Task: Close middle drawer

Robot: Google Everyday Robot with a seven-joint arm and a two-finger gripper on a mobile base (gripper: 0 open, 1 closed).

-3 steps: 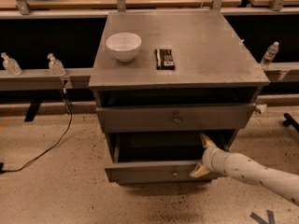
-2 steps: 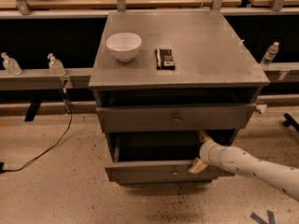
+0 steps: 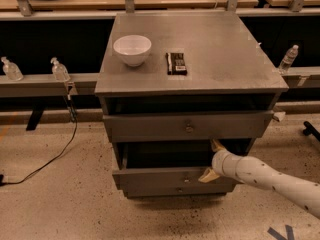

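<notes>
Closing looks like the step in hand. Nearest the camera, a white jointed arm (image 3: 270, 179) reaches in low below the front edge of the grey metal bench (image 3: 225, 49), toward its front right corner as seen. The gripper (image 3: 212, 160) sits at the right end of the middle drawer (image 3: 165, 180), a grey metal drawer with a long flat front panel. Its fingers are spread and hold nothing. The lower fingertip (image 3: 207, 175) is in front of the panel's face, and the other points up into the dark opening. That drawer stands pulled well out, clear of the bench's front. Just above it, the wider grey upper drawer (image 3: 150, 126) also juts forward slightly.

The next move, as I judge it, calls for a level push straight toward the bench's back edge. Contact should be on the panel's face. Pushing so far off centre could skew the drawer.

Farther back on the bench top, a white round bowl (image 3: 132, 49) stands near the left edge, with a dark wrapped bar (image 3: 176, 63) beside it. Clear plastic bottles (image 3: 59, 70) stand beyond.
</notes>
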